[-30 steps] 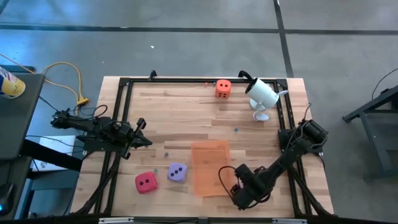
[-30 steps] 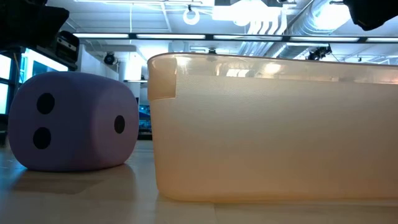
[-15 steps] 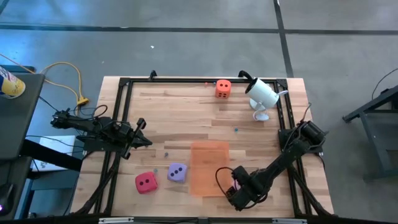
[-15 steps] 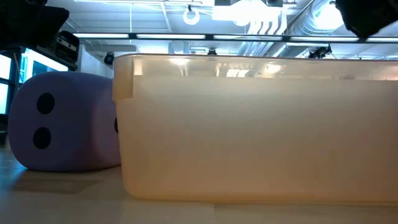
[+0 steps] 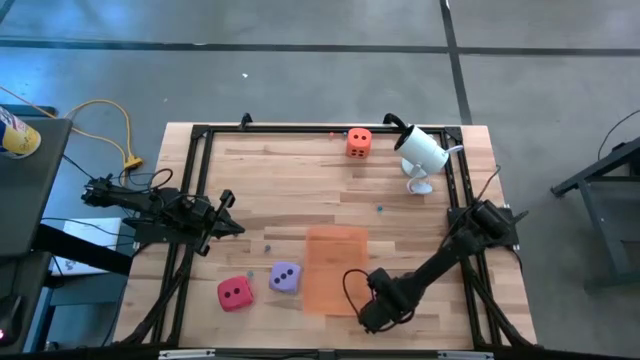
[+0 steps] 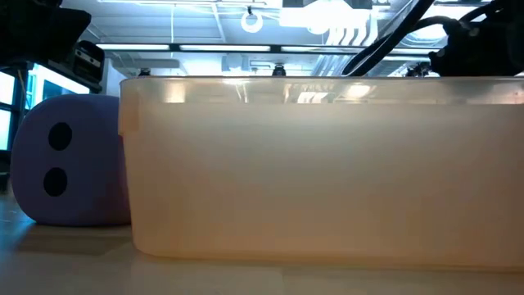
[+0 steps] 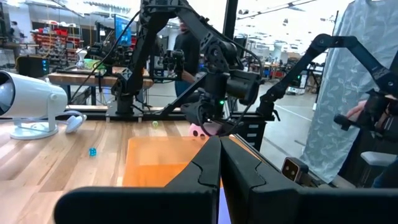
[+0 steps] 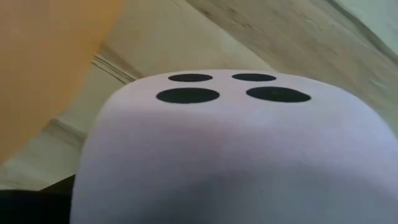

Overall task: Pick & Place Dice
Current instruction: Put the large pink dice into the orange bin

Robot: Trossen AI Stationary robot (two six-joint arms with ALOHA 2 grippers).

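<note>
One pink die [image 8: 236, 149] close before right gripper [image 5: 372, 312]

I worked in a robotics lab or workshop: my wooden table [image 5: 300, 180] stood on a bare concrete floor [image 5: 300, 70], with cluttered workbenches [image 7: 81, 74], other robot arms [image 7: 180, 37] and exposed ceiling ducts [image 6: 360, 33] around.

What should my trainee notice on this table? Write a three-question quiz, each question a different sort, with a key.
1. True or false: the purple die lies between the red die and the bin.
2. Which lies nearest the camera? A red die, B orange die, C purple die.
3. Fill in: the right wrist view is filled by the ___ die.

Key: 1 true; 2 C; 3 pink die.
</note>
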